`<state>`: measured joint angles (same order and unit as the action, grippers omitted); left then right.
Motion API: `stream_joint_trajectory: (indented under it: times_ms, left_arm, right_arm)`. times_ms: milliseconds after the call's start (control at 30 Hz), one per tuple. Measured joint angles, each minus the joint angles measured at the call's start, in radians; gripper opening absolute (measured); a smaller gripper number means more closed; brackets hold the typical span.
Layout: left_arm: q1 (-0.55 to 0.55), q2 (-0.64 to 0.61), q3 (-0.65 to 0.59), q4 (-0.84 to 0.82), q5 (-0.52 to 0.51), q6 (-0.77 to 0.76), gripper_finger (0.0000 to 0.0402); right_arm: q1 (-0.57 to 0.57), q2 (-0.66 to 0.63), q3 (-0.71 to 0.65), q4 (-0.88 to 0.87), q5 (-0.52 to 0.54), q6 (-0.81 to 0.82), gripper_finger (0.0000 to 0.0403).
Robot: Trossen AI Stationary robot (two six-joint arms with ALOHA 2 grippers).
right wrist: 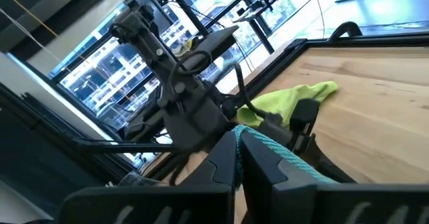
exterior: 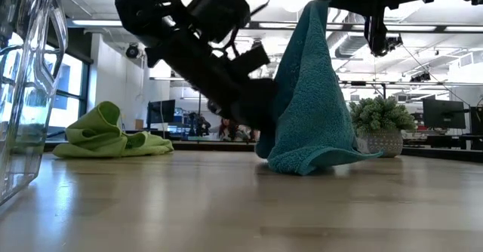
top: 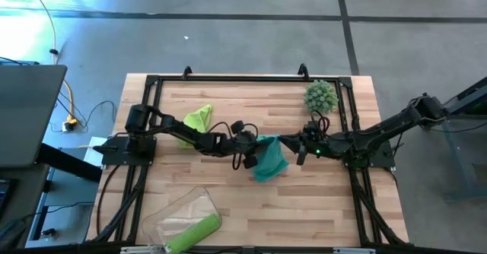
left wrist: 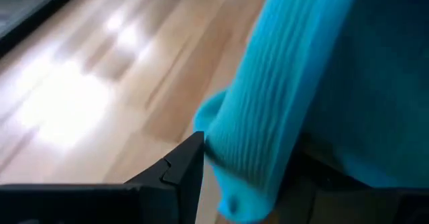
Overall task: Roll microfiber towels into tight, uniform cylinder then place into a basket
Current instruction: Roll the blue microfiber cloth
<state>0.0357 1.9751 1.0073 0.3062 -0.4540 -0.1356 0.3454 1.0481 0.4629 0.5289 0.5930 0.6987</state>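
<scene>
The teal towel [top: 270, 161] hangs between my two grippers at the table's middle, and its lower end [exterior: 302, 161] lies on the wood. My right gripper [right wrist: 239, 158] is shut on its top, raised above the table. My left gripper [left wrist: 241, 184] is part open around its side lower down, and also shows in the low view [exterior: 253, 105]. One lime green towel [top: 198, 121] lies crumpled on the table at the far left. Another [top: 194, 231] lies rolled in the clear basket [top: 163, 212] at the near left. My left gripper pinches a thick folded side edge of the towel [left wrist: 251, 150] between its two fingers, coming slanted down from the table's left. The cloth fills the gap between the fingers. That part is clear of the table. My right gripper pinches the towel's top edge [right wrist: 285, 158] between its shut fingers, coming from the table's right. The towel hangs below the fingers [exterior: 313, 26], slack, with its bottom on the table.
A spiky grey-green ball [top: 321, 94] stands at the far right of the table. The basket's clear wall [exterior: 23, 93] stands close at the low view's left. Bare wood [top: 304, 208] lies along the near right.
</scene>
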Motion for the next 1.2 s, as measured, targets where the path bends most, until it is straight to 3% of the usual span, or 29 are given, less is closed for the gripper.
stream_joint_trajectory:
  times_ms: [167, 400, 500, 767, 967, 1200]
  left_arm:
    - [0.0, 0.001, 0.0, -0.053, -0.048, -0.019, 0.0121]
    - [-0.002, 0.0, 0.0, -0.056, -0.025, -0.041, 0.0013]
    - [-0.015, -0.022, 0.0, -0.061, -0.014, -0.071, 0.0011]
    - [-0.085, -0.255, 0.0, -0.293, -0.181, -0.064, 0.0002]
    - [-0.126, -0.478, 0.001, -0.403, -0.352, 0.09, 0.0001]
    - [-0.142, -0.66, 0.025, -0.422, -0.437, 0.197, 0.0]
  right_arm:
    - [0.0, 0.0, 0.0, -0.001, 0.0, -0.009, 0.0]
    - [0.0, 0.0, 0.0, -0.008, -0.005, -0.011, 0.0]
    - [0.0, -0.006, 0.0, -0.008, -0.037, -0.009, 0.0]
    - [0.0, -0.079, 0.001, -0.017, -0.09, -0.123, 0.0]
    - [0.0, -0.161, 0.006, -0.045, -0.147, -0.293, 0.0]
    - [0.0, -0.232, 0.192, -0.448, -0.126, -0.409, 0.0]
